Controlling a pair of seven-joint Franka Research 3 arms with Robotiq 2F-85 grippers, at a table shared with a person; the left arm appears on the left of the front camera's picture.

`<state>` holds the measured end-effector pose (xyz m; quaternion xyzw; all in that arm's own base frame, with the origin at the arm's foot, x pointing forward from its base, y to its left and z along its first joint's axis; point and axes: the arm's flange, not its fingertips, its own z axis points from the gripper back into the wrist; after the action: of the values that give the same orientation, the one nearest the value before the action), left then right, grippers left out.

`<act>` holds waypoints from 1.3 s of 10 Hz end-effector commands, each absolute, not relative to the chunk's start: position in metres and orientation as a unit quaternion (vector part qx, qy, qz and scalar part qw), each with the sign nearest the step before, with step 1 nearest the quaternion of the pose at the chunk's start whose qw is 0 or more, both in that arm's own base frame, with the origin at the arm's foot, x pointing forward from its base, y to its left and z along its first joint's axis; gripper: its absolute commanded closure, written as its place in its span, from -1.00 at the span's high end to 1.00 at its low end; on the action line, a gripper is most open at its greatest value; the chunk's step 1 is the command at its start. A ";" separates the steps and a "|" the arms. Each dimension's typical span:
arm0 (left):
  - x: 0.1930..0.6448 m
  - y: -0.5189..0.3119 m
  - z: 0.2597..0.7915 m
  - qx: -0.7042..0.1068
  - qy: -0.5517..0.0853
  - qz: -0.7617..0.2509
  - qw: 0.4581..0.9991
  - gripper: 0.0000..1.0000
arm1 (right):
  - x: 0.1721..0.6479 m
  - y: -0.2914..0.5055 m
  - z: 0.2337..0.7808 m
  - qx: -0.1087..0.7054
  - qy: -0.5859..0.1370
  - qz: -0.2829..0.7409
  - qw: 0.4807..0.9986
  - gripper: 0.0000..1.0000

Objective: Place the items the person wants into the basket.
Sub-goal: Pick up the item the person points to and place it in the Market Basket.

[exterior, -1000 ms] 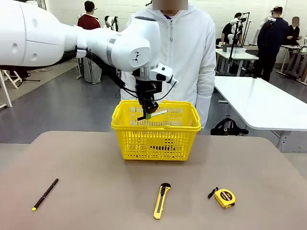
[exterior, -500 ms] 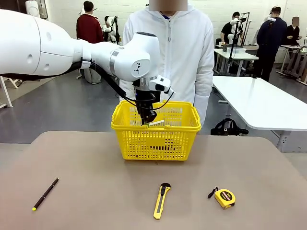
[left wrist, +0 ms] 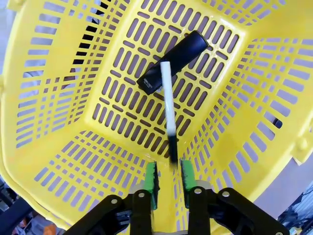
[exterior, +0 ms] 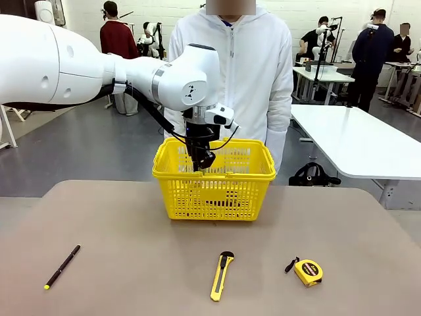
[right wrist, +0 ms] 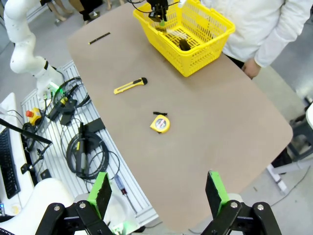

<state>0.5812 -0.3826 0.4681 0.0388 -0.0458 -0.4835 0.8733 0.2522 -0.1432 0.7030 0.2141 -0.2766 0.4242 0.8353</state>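
One basket (exterior: 214,194), one marker (left wrist: 167,98) inside, left hand (left wrist: 168,166) at its cap, state indeterminate, right hand (right wrist: 157,181) apart, one pen (exterior: 62,266) on worktop (exterior: 131,217)

Basket (exterior: 214,191) bright yellow, lattice-sided; marker (left wrist: 168,105) white, black cap; knife (exterior: 221,275) yellow-black; tape measure (exterior: 308,272) yellow; tabletop (exterior: 131,217) brown.

Bare table (exterior: 131,217) between utility knife (exterior: 221,275) and basket (exterior: 214,194)
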 end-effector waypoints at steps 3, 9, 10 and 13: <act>0.585 -0.383 0.470 0.043 -0.043 -0.477 0.877 1.00 | 0.254 -0.143 0.705 0.228 -0.284 0.429 0.827 1.00; 0.586 -0.380 0.477 0.043 -0.051 -0.470 0.880 1.00 | 0.254 -0.143 0.705 0.228 -0.284 0.429 0.827 1.00; 0.579 -0.377 0.490 0.053 -0.042 -0.445 0.893 1.00 | 0.254 -0.143 0.705 0.228 -0.284 0.429 0.827 1.00; 0.479 -0.323 0.594 0.040 -0.071 -0.360 0.929 1.00 | 0.254 -0.143 0.705 0.228 -0.284 0.429 0.827 1.00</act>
<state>0.5352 -0.3528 0.5673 0.0403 -0.0604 -0.3888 0.9185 0.2526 -0.1433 0.7027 0.2144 -0.2760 0.4241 0.8355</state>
